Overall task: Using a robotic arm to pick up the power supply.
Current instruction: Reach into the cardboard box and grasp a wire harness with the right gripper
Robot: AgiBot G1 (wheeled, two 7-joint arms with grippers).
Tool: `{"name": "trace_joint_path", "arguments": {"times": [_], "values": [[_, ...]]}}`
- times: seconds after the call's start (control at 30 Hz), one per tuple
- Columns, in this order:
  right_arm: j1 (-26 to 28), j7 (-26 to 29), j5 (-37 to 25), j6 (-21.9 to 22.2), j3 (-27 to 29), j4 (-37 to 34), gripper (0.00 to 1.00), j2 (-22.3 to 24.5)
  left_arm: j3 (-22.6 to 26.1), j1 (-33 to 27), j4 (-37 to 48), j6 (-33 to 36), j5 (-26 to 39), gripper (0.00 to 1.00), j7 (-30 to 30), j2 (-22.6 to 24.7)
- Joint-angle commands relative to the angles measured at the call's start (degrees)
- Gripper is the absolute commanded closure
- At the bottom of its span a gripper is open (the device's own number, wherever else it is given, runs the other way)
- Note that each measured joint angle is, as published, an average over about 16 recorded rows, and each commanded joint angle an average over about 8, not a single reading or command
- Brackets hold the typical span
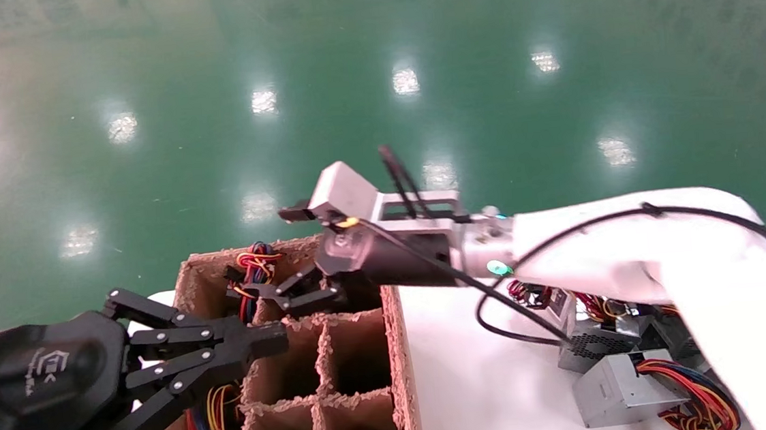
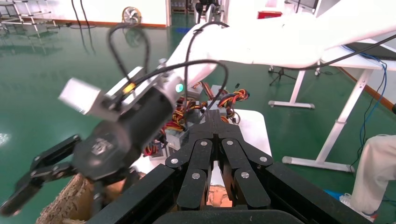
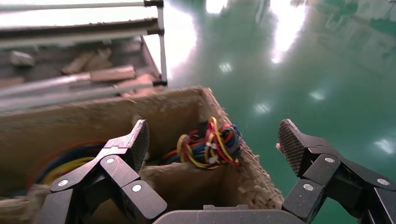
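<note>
Two grippers show, both mine. My right gripper (image 1: pixel 273 293) reaches from the right of the head view to the frame's centre, its jaws spread wide and holding nothing, poised over the far cells of the brown divided box (image 1: pixel 400 350). In the right wrist view its textured fingertips (image 3: pixel 138 140) stand well apart, and between them a tangle of red, yellow and blue wires (image 3: pixel 208 142) lies in a far corner cell of the box. My left gripper (image 1: pixel 276 338) sits in the lower left of the head view, fingers pressed together on nothing, its tip over the box's inner dividers. Several power supplies (image 1: pixel 619 388) lie on the white table (image 1: pixel 478 378) at the lower right of that frame, partly under my right arm's white forearm (image 1: pixel 631 236), their coloured wire bundles (image 1: pixel 702 398) trailing beside them, well apart from both grippers.
</note>
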Motion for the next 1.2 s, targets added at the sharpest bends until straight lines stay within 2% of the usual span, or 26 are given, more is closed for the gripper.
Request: {"name": "trace_joint_path", "arguments": {"times": [0.03,0.07,0.13,0.47,0.97,1.2], "values": [[1.92,-1.57,-1.39,0.58,-0.68,-3.41,0.93,-2.14,0.0,0.0,0.0,0.0,0.0,1.0,0.0,0.0],[2.44,-2.31,-1.59,0.71,-0.97,-4.63,0.97,-2.75,0.0,0.0,0.0,0.0,0.0,1.0,0.0,0.0],[3.3,-3.63,-1.67,0.8,-1.59,-6.65,1.0,-3.69,0.0,0.0,0.0,0.0,0.0,1.0,0.0,0.0],[4.76,-6.08,1.21,1.42,-6.72,-8.89,1.0,-4.71,0.0,0.0,0.0,0.0,0.0,1.0,0.0,0.0],[5.05,-7.87,4.98,7.58,-15.98,-5.99,1.0,-4.67,0.0,0.0,0.0,0.0,0.0,1.0,0.0,0.0],[5.3,-9.21,7.59,8.59,-18.29,-6.67,1.0,-4.43,0.0,0.0,0.0,0.0,0.0,1.0,0.0,0.0]]}}
